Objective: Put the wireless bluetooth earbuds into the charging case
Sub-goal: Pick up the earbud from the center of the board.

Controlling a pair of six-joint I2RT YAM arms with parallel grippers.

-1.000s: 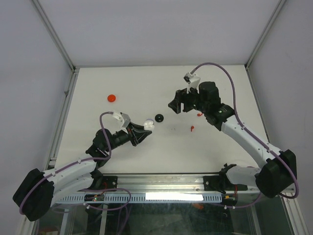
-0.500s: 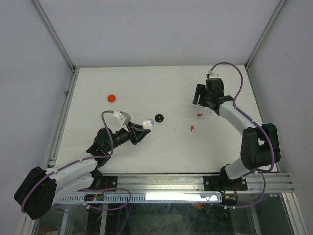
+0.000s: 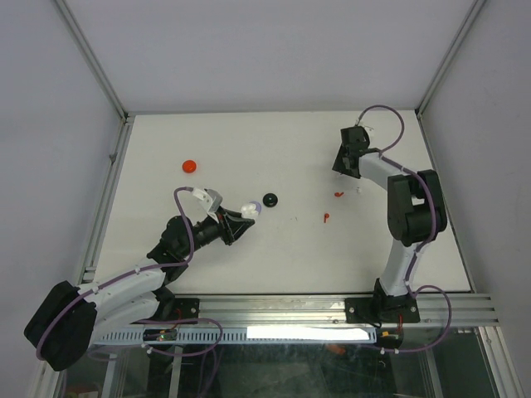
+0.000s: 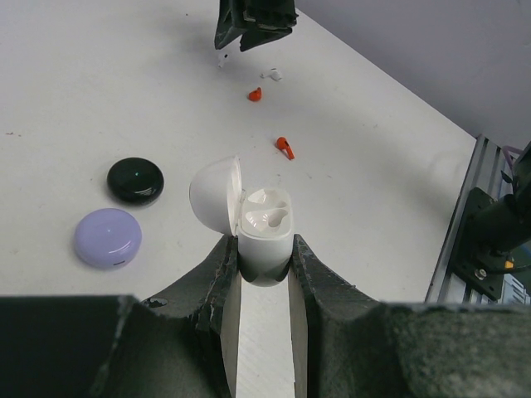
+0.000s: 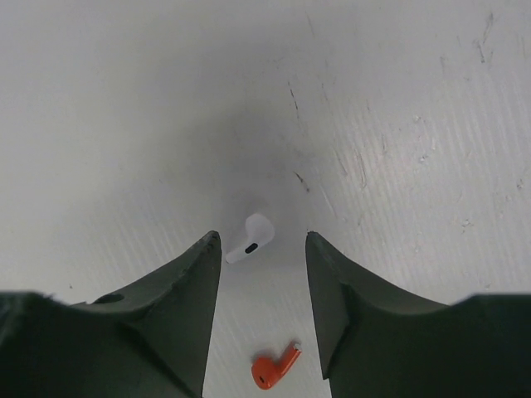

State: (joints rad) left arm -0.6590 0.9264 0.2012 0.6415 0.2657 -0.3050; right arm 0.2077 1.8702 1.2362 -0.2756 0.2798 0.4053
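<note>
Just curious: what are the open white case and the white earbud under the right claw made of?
White case: seemingly glossy plastic, judging by soft highlights on its rounded lid. White earbud: probably smooth plastic too, with a dark patch; too small to confirm.

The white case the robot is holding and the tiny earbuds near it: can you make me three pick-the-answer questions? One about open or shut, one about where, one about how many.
1. How is the lid of the white case in the left gripper? A. Shut. B. Missing. C. Open.
2. Where is the white earbud? A. On the table between the fingers of the right gripper. B. Inside the case. C. On the floor.
3. How many red earbuds lie on the table in the left wrist view? A. One. B. Two. C. Four.
Answers: 1 C, the lid is tipped back and the inside shows. 2 A, it lies on bare table with a finger on either side. 3 B, two red pieces lie beyond the case.
</note>
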